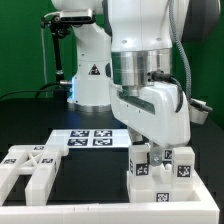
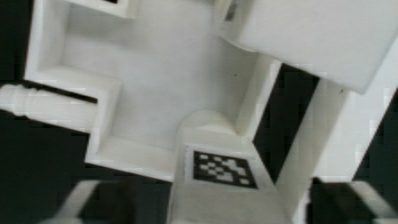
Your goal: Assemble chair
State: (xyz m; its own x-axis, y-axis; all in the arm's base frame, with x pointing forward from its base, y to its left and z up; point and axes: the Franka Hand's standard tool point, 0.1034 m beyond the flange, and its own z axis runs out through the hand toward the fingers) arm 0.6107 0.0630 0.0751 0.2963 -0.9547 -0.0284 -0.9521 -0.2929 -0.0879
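The partly built white chair point(image 1: 162, 170) stands at the front on the exterior view's right, with chunky bars and black-and-white tags facing the camera. My gripper point(image 1: 151, 146) comes down from above onto its top. In the wrist view the gripper point(image 2: 228, 206) has a white tagged bar of the chair point(image 2: 222, 150) filling the gap between the dark pads point(image 2: 114, 208), and it is opening to let go of that bar. A flat X-braced panel point(image 1: 30, 163) lies apart at the front on the exterior view's left.
The marker board point(image 1: 90, 138) lies on the black table behind the parts. A low white wall point(image 1: 100, 212) runs along the front and up the exterior view's right side. The robot base point(image 1: 90, 70) stands behind.
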